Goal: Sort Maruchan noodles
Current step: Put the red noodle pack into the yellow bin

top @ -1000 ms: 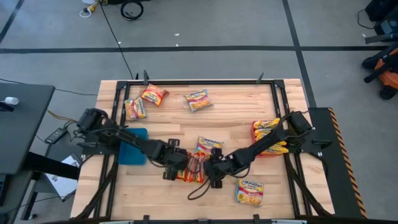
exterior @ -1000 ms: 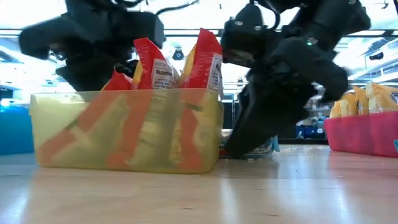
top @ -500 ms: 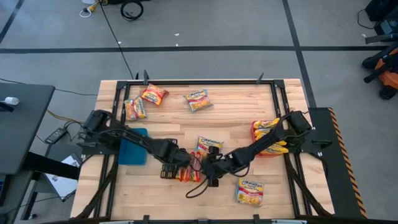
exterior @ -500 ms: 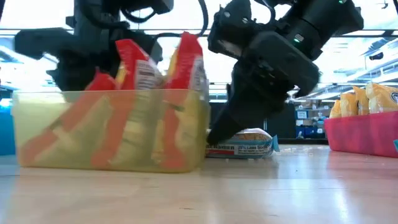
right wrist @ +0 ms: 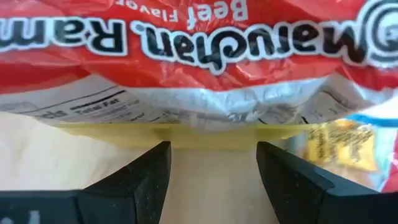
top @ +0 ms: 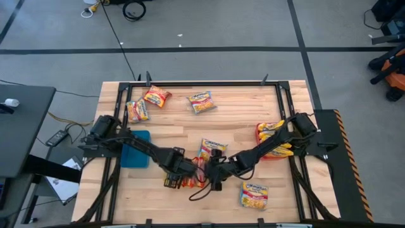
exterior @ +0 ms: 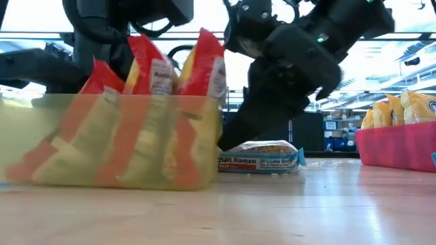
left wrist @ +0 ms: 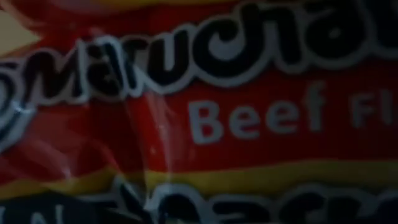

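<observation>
The red plastic noodle packets [exterior: 146,102] stand in the see-through yellow plastic tray [exterior: 116,173] on the wooden worktop [top: 234,114]. They look light, soft and crinkly, so an edge is best to pinch. They read "Maruchan Ramen" and "Beef". The right gripper [right wrist: 211,180] is open and empty beside the tray. The left gripper [top: 180,174] is at the packets; I cannot tell its grip.

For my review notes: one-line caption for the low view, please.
Red noodle packets stand upright in a yellow tray, both arms above; another packet lies flat behind.
</observation>
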